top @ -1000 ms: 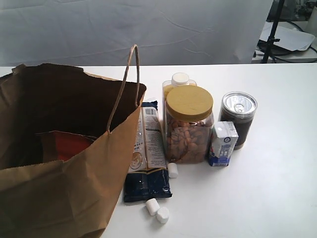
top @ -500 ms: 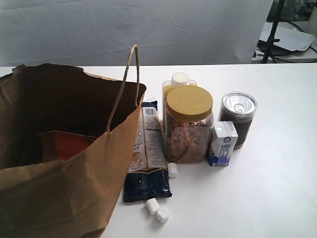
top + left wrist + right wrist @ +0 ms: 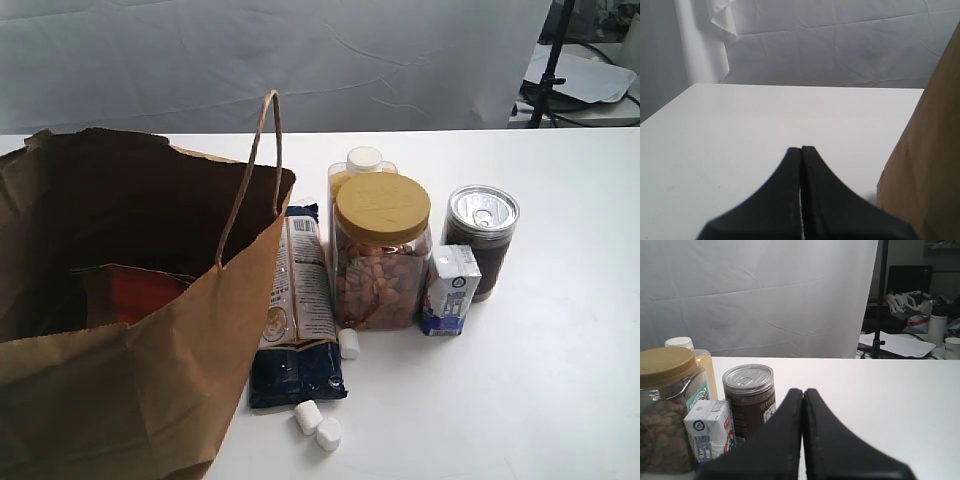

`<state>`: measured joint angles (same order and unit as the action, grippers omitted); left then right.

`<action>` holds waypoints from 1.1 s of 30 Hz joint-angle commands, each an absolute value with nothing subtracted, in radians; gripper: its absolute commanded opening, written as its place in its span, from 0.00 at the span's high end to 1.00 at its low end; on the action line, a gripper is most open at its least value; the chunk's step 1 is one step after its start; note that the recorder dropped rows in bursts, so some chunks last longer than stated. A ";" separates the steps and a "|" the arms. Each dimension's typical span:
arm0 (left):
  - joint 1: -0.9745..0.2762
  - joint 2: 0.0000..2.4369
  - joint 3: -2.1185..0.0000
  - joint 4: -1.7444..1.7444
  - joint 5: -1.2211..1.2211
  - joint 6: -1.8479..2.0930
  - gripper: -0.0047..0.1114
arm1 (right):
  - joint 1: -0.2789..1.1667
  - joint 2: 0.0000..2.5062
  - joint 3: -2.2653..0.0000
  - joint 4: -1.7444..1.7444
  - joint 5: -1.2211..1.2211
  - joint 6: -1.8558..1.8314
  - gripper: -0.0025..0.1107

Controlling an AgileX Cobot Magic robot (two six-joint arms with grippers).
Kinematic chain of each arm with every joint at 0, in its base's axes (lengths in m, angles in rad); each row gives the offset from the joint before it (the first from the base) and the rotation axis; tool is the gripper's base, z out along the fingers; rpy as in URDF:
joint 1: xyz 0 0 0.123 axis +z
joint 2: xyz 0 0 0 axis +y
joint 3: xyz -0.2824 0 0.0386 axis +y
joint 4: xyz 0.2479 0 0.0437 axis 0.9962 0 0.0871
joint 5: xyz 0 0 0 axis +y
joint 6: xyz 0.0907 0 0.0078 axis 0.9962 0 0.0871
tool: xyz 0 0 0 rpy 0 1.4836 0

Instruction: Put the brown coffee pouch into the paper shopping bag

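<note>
The big paper shopping bag (image 3: 120,400) stands open at the left of the exterior view, one cord handle upright. Inside it, low down, lies the brown coffee pouch (image 3: 135,295), its orange-red label showing. Neither gripper appears in the exterior view. My left gripper (image 3: 801,148) is shut and empty, high over bare table, with the bag's outer wall (image 3: 930,160) beside it. Equally shut and empty, my right gripper (image 3: 803,390) hovers high above the table, apart from the dark can (image 3: 749,397).
Beside the bag lies a dark blue and white packet (image 3: 298,310) with three white marshmallows (image 3: 318,420) near it. A nut jar with a yellow lid (image 3: 380,255), a juice bottle (image 3: 363,165), a small milk carton (image 3: 450,290) and a dark can (image 3: 481,238) stand together.
</note>
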<state>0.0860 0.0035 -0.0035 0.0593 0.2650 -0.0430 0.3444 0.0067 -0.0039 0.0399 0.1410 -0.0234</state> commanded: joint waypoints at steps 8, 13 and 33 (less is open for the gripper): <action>0.089 0.000 0.000 0.064 0.260 -0.046 0.96 | 0.339 0.000 0.000 0.045 0.142 -0.021 0.98; 0.089 0.000 0.000 0.064 0.260 -0.046 0.96 | 0.339 0.000 0.000 0.045 0.140 -0.021 0.98; 0.089 0.000 0.000 0.064 0.260 -0.046 0.96 | 0.233 0.000 0.000 0.045 0.140 -0.021 0.98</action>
